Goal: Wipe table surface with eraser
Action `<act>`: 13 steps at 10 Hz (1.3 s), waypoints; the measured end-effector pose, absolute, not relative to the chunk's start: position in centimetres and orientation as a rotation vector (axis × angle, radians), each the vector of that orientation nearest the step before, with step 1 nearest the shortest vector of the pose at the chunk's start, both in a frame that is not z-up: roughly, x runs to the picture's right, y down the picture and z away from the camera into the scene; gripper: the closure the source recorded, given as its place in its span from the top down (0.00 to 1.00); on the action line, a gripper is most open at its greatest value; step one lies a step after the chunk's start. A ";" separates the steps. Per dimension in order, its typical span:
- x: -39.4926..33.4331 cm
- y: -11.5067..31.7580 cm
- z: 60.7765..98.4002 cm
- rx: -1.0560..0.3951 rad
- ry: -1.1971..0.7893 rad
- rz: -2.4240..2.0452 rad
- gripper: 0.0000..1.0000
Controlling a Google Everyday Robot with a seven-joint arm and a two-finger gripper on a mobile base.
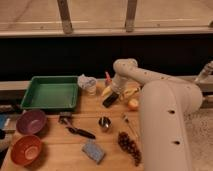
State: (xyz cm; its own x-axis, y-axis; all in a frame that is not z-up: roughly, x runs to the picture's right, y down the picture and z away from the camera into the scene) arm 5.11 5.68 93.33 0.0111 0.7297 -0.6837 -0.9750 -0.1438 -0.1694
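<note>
The eraser (109,100), a small black oblong block, lies on the light wooden table surface (55,150) just right of the green tray. My gripper (116,91) hangs from the bent white arm directly above the eraser's far end, very close to it or touching it. Its jaws stand open, and the eraser still rests on the planks. The gripper and wrist hide part of the banana behind them.
A green tray (31,102) sits at the back left, with a white cup (88,84) beside it. A banana (129,92) and an orange fruit (133,104) lie right of the gripper. Two bowls (30,122), a black-handled tool (79,131), a blue-grey sponge (93,151), a small dark cup (104,122) and grapes (129,145) fill the front.
</note>
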 end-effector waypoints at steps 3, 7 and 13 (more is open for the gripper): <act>4.0 5.5 93.9 -0.773 0.419 1.534 0.80; 2.8 6.1 94.9 -0.803 0.428 1.517 0.80; 1.7 6.7 96.0 -0.809 0.455 1.492 0.57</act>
State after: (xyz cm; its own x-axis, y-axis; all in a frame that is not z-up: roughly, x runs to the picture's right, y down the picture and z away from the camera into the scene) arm 1.66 6.72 95.96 0.0659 0.6933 -0.7177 -0.9757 -0.1058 -0.1917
